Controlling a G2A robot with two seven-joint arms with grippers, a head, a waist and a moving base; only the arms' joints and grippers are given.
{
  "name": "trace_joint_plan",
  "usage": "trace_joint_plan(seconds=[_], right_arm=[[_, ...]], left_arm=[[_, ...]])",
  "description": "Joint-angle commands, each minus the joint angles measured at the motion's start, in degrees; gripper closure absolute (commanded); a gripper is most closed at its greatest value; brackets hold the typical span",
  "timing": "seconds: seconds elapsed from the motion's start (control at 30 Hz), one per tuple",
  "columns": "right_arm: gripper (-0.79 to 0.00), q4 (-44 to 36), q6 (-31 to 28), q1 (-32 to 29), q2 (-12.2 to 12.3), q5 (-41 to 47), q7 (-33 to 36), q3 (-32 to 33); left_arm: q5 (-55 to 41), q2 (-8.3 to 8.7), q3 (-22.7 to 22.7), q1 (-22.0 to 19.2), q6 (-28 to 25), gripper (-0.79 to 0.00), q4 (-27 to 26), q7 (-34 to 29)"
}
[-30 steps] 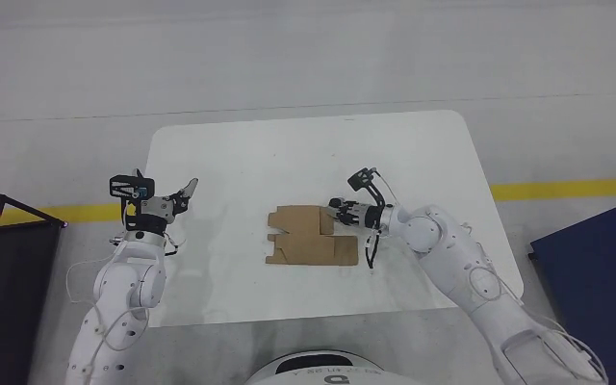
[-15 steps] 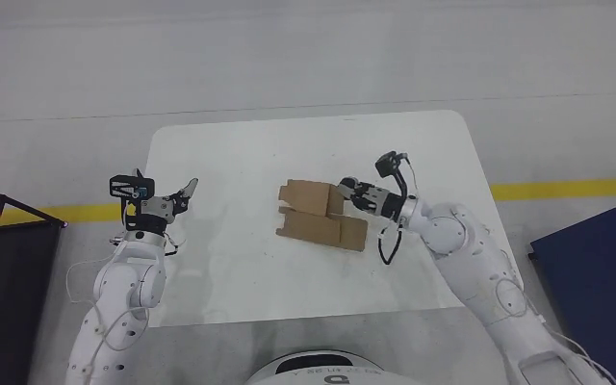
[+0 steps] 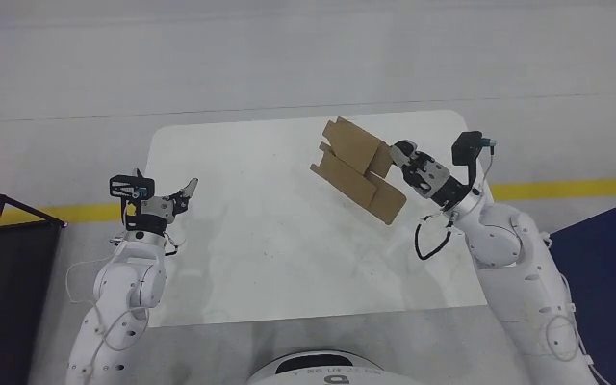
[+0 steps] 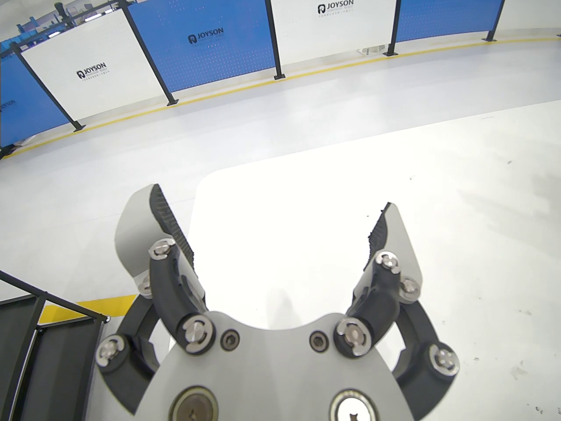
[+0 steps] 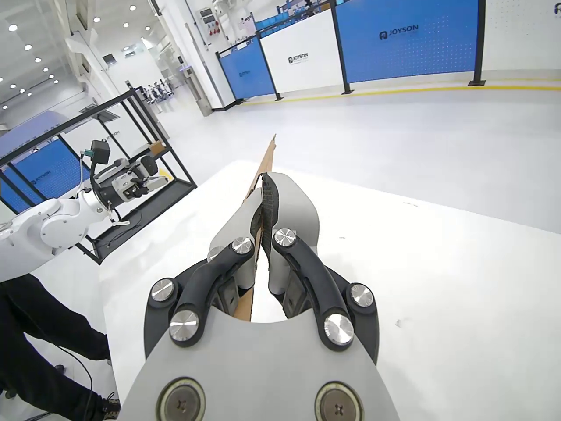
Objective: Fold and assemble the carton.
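Observation:
A flat brown carton (image 3: 358, 169) hangs tilted in the air over the far right part of the white table (image 3: 241, 269). My right gripper (image 3: 397, 157) is shut on its right edge. In the right wrist view the carton (image 5: 267, 155) shows edge-on as a thin brown strip, pinched by the right gripper (image 5: 263, 190). At the table's left edge my left gripper (image 3: 189, 188) stands open, well apart from the carton. The left wrist view has the left gripper (image 4: 271, 221) wide open over bare table, nothing between its fingers.
A black frame rack (image 5: 131, 142) stands on the floor beyond the table's left side. Blue and white partition panels (image 4: 219, 37) line the room's far side. A yellow floor line (image 3: 553, 190) runs past both table ends.
The right gripper has lifted the carton off the table's middle and carried it up toward the far right, tilting it. The left arm has kept still.

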Motion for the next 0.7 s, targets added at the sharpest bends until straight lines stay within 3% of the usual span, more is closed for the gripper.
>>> trace_joint_plan(seconds=[0.0, 0.1, 0.2, 0.43, 0.67], right_arm=[[0.000, 0.0, 0.0, 0.0, 0.0, 0.0, 0.0, 0.0], [0.000, 0.0, 0.0, 0.0, 0.0, 0.0, 0.0, 0.0], [0.000, 1.0, 0.1, -0.6, -0.2, 2.5, -1.8, -0.4], [0.000, 1.5, -1.6, 1.5, -1.1, 7.5, -10.1, -1.8], [0.000, -0.5, -2.9, 3.8, -1.8, 6.2, -13.0, -4.5]], left_arm=[[0.0, 0.00, 0.0, 0.0, 0.0, -0.785, 0.0, 0.0], [-0.2, -0.02, 0.0, 0.0, 0.0, -0.785, 0.2, -0.1], [-8.0, -0.32, 0.3, -0.8, -2.8, -0.785, 0.9, -2.3], [-39.8, -0.66, 4.1, -7.9, -23.3, -0.785, 3.3, -17.5], [-70.0, -0.70, 9.6, -15.6, -35.3, -0.785, 11.6, -33.7]])
